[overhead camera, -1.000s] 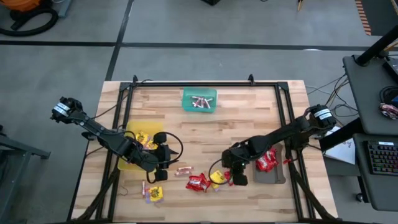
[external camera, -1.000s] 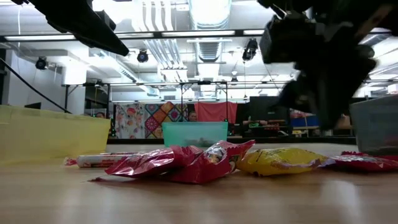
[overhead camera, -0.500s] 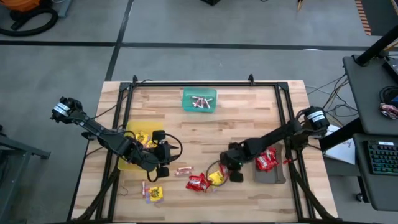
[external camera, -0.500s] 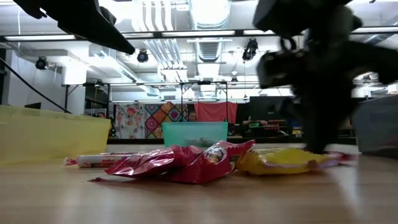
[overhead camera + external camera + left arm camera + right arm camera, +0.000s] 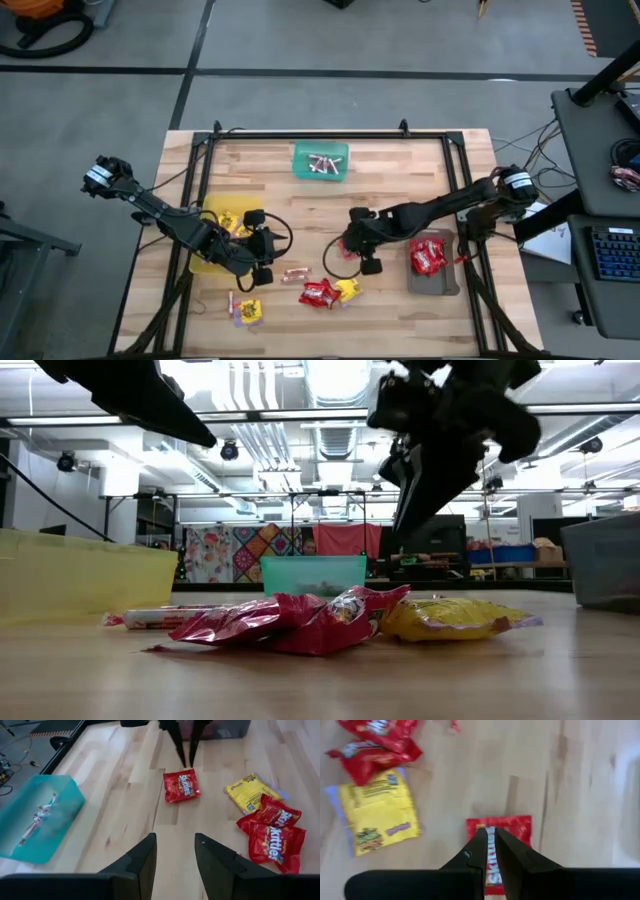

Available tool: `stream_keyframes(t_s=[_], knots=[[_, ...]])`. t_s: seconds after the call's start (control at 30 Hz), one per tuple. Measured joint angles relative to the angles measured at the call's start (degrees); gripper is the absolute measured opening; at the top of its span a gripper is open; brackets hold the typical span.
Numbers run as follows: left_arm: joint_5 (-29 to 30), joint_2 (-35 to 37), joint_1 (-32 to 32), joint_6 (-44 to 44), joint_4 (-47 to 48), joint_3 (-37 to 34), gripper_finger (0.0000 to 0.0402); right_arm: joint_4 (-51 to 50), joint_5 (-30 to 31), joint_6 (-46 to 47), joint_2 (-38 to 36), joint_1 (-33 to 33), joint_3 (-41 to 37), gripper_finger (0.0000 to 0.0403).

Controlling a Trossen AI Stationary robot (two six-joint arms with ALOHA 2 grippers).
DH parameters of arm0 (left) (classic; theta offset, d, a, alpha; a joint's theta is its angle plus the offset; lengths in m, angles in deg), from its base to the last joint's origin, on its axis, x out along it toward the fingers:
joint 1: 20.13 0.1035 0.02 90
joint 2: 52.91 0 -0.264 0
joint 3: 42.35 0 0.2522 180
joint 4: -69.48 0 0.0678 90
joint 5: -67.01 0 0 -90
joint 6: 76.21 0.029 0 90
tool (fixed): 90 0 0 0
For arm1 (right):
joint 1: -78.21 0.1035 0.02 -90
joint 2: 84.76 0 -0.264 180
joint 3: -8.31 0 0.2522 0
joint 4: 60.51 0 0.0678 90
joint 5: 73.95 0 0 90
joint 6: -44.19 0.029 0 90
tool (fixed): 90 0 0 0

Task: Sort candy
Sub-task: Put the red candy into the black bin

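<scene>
My right jaws hang above the counter just off the grey tray (image 5: 440, 290), on the side facing the counter's middle. They stand almost together, with only a sliver of a gap, and I see nothing pinched between them. Directly under their tips a single red packet (image 5: 517, 845) lies flat on the wood. I judge it belongs with the red packets (image 5: 430, 257) in the grey tray, so I am lined up over it for a pick.

Farther from the grey tray, toward the counter's front edge, sit two more red packets (image 5: 318, 293) touching a yellow packet (image 5: 347, 289). A small pink roll (image 5: 295, 272) lies just past them.

My left jaws wait well across the counter from the grey tray, beyond that heap and beside the yellow tray (image 5: 203, 262). They stand apart and empty, pointed at the loose candy.

Bare wood separates the lone red packet from the grey tray, so a short carry looks clear. The tray's wall is the one edge to lift over. The green tray (image 5: 298, 165), holding rolls, is well off that path.
</scene>
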Motion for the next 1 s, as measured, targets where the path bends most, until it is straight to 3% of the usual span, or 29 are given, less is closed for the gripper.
stream_keyframes(t_s=[0.2,0.43,0.7,0.83,1.0], knots=[[0.05,0.00,0.01,-0.67,-0.37,0.00,0.0118,-1.80,-0.07,3.67,0.31,-0.27,-0.23,0.0086],[0.52,0.00,0.00,-0.69,-0.41,0.00,0.0118,-5.96,5.99,11.57,0.31,-0.27,-1.74,0.0209],[0.76,0.00,0.01,-0.69,-0.79,0.00,0.0118,-2.33,6.14,12.02,0.33,0.12,-3.98,0.0326],[0.77,0.00,0.00,-0.69,-0.79,0.00,0.0118,-1.11,6.19,11.29,0.33,0.10,-4.22,0.0357],[0.80,0.00,0.01,-0.69,-0.82,0.00,0.0118,4.04,6.16,9.67,0.33,0.12,-5.80,0.0362]])
